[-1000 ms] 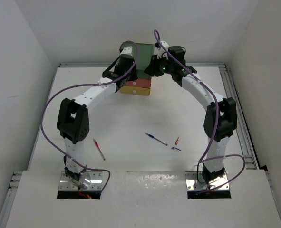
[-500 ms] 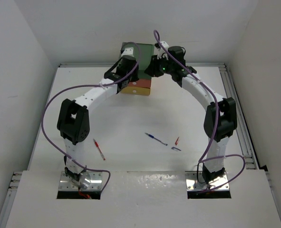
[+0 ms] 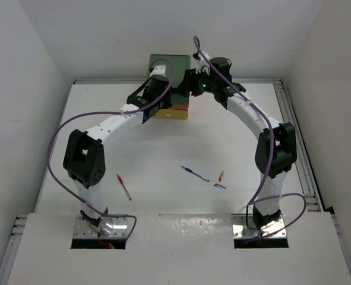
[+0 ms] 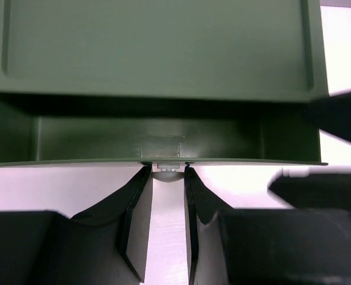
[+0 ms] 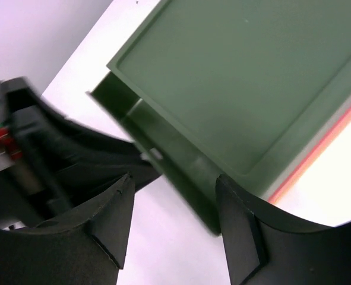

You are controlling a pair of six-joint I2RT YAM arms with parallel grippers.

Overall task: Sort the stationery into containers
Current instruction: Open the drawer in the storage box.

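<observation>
Left gripper [image 4: 166,173] pinched the white knob [image 4: 166,167] of the dark green drawer [image 4: 145,139], which stood ajar, with its arm stretched far forward. The right gripper [image 5: 172,183] hung spread and empty above the cabinet [image 5: 234,77]. A blue pen [image 3: 194,173] and a red pen [image 3: 123,186] lay on the table [image 3: 163,142].

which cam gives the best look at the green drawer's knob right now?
Left wrist: the white knob sits dead centre at the front of the green drawer, pinched between the fingers of the left pincer. Top external hides it behind the left arm. Right wrist shows the drawer from the side, knob unclear.
</observation>
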